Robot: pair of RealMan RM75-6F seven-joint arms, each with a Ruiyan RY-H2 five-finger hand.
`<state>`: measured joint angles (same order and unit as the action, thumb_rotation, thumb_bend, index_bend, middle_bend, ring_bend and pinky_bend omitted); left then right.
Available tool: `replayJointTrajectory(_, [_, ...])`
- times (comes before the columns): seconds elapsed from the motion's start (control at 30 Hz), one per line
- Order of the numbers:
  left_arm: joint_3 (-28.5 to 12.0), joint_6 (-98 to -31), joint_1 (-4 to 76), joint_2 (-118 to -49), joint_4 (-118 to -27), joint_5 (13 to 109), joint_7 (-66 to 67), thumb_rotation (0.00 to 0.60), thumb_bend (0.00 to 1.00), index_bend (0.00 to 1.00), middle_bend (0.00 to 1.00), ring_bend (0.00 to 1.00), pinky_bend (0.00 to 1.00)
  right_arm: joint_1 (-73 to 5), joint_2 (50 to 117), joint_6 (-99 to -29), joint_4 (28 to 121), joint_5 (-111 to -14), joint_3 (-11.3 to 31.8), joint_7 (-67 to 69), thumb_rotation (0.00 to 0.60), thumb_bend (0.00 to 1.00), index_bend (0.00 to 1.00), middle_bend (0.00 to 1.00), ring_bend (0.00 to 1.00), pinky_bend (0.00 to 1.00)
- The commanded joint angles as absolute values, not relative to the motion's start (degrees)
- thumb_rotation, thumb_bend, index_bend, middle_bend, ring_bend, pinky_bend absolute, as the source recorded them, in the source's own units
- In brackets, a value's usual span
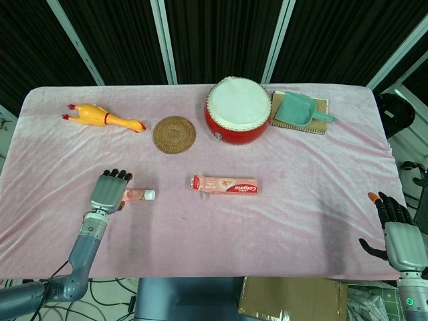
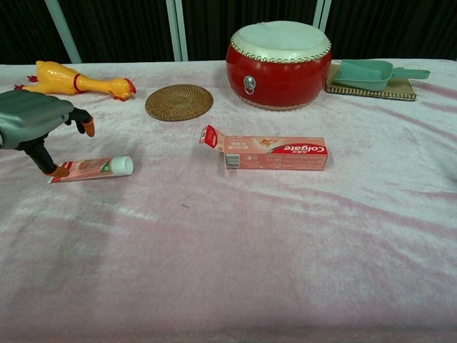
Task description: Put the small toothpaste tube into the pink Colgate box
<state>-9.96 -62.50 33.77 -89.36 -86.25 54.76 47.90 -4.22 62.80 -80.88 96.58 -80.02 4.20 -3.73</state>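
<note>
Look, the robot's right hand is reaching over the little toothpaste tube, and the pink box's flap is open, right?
Not quite: it is the left hand over the small toothpaste tube, as the head view shows. The right hand hovers at the right table edge, holding nothing. The pink Colgate box does have its flap open at its left end.

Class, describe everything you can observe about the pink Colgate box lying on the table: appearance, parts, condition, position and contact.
The pink Colgate box is a long, slim carton, apparently cardboard, with a red band bearing white "Colgate" lettering near one end. It lies flat on the pink velvety tablecloth, in front of the red drum. Its left end is open, a small red-and-white flap standing up. Nothing but the cloth touches it; both hands are away from it.
</note>
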Motion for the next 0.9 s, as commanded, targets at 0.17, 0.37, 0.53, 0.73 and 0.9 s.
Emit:
replayJointTrajectory(0.17, [-9.8, -61.7, 34.9, -91.5, -84.1, 51.9, 48.3, 0.600, 0.22, 0.35, 0.31, 0.24, 0.31, -4.3, 62.8, -80.7, 96.6, -79.6, 4.4, -3.3, 0.600, 0.17, 0.00, 0.00, 0.00, 0.08])
replayJointTrajectory(0.37, [-9.5, -61.6, 35.4, -92.3, -83.1, 50.5, 48.0, 0.600, 0.25, 0.36, 0.31, 0.25, 0.32, -4.4, 62.8, -80.5, 96.6, -79.7, 4.3, -3.2, 0.600, 0.17, 0.00, 0.00, 0.00, 0.08])
replayJointTrajectory(0.53, [-9.4, -61.4, 36.0, -92.5, -82.9, 49.8, 47.8, 0.600, 0.27, 0.36, 0.31, 0.25, 0.32, -4.4, 62.8, -80.5, 96.8, -79.4, 4.4, -2.9, 0.600, 0.17, 0.00, 0.00, 0.00, 0.08])
replayJointTrajectory(0.73, [-9.2, -61.2, 36.5, -93.1, -82.4, 48.8, 47.5, 0.600, 0.29, 0.37, 0.31, 0.25, 0.32, -4.3, 62.8, -80.5, 97.0, -79.2, 4.5, -2.8, 0.600, 0.17, 0.00, 0.00, 0.00, 0.08])
replayJointTrajectory(0.9, [-9.1, -61.1, 36.9, -93.7, -81.6, 47.9, 47.1, 0.600, 0.33, 0.39, 0.32, 0.25, 0.33, -4.3, 62.7, -80.4, 97.2, -79.0, 4.5, -2.7, 0.600, 0.17, 0.00, 0.00, 0.00, 0.08])
